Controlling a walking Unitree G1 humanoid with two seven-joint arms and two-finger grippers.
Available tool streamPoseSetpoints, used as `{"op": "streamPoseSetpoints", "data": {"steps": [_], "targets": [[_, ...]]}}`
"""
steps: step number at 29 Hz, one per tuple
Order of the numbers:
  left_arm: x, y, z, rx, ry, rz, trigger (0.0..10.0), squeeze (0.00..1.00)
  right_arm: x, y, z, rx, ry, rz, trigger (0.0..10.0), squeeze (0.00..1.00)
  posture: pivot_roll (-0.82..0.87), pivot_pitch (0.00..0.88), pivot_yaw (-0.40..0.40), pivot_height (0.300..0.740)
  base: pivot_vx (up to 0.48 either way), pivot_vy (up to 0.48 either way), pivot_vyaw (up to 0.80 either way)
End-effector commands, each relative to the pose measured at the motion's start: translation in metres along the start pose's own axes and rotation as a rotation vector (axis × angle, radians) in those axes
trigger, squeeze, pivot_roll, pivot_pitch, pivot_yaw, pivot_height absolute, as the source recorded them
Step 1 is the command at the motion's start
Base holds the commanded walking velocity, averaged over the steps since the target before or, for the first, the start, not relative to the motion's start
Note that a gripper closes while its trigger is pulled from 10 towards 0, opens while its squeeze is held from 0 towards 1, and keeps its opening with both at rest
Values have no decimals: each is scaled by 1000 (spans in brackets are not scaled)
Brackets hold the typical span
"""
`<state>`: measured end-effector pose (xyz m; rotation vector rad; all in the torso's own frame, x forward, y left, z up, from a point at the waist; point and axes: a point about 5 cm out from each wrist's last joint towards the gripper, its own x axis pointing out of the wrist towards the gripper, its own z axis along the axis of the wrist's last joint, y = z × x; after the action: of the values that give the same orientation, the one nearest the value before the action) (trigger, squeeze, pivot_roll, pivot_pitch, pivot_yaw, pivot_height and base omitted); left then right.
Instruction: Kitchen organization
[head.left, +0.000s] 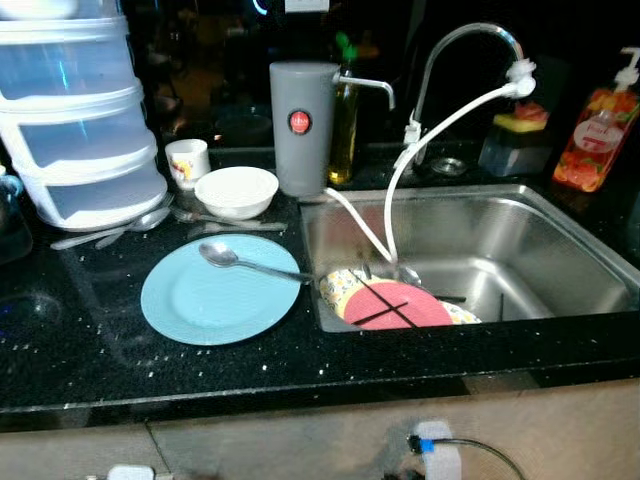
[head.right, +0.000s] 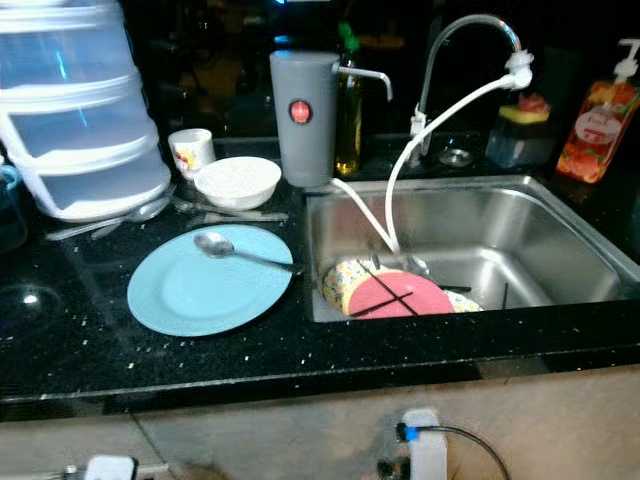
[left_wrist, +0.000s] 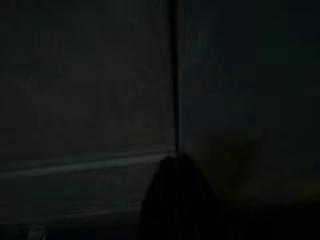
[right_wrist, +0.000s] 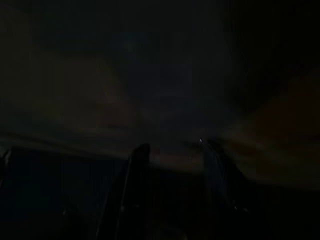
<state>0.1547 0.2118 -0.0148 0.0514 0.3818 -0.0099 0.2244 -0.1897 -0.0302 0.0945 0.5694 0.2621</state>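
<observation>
On the black worktop (head.left: 80, 350), at nine o'clock from the sink (head.left: 560, 215), lies the blue plate (head.left: 210, 305) with a spoon (head.left: 235, 260) across its top edge; a white bowl (head.left: 236, 190) sits at twelve o'clock from it. A good start probably lifts the spoon first, then grips the plate by its rim. The right wrist view shows the right pincer (right_wrist: 172, 152) empty, fingers apart; the left pincer (left_wrist: 175, 200) is one dark shape, opening impossible to tell

An orange soap dispenser (head.left: 597, 140) stands behind the sink beside a sponge holder (head.left: 518, 140).
</observation>
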Motion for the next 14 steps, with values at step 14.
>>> {"op": "streamPoseSetpoints", "data": {"steps": [14], "targets": [[-33,-10,58,45,-184,-165,10000,0,-54,36,45,75,-57,555,10000,0,67,30,-35,740,0,0,0]]}}
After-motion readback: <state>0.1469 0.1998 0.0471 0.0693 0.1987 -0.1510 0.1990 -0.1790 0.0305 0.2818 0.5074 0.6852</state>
